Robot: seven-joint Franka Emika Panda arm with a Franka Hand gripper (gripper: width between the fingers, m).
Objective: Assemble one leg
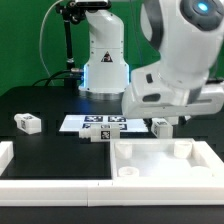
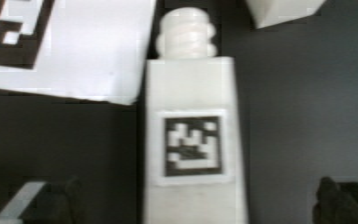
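Legs show up three times in the exterior view. One leg (image 1: 160,127) sits on the black counter (image 1: 50,100) right under the claw (image 1: 160,120). It is just past the far rim of the big white tray piece (image 1: 140,146) and near the end of the marker board (image 1: 95,122) that is toward the exterior view's right. A spare leg (image 1: 28,123) lies well apart, toward the exterior view's left, and another lies in front of the marker board. The arm (image 1: 175,50) hangs low over the leg, but its fat white body hides most of the claw, so from here I cannot tell if the claw touches the leg.

The wrist view is much clearer. The leg (image 2: 190,110) lies flat in the middle, with a square tag (image 2: 194,145) facing the camera and a bumpy screw end (image 2: 190,35). The claw (image 2: 190,200) is open wide. Its two dark fingers (image 2: 34,200) stand one on each side of the leg, and black counter shows between each finger and the leg, so nothing is held. The leg's long line runs straight across the line from finger to finger, so the fingers face its two long flat sides. They sit by the plain end, far from the bumpy end. A corner of the marker board (image 2: 16,40) lies just beside the leg.

There is only this one arm, and the leg is straight below it. I think the next move needs only a short drop and a squeeze, with no turning.
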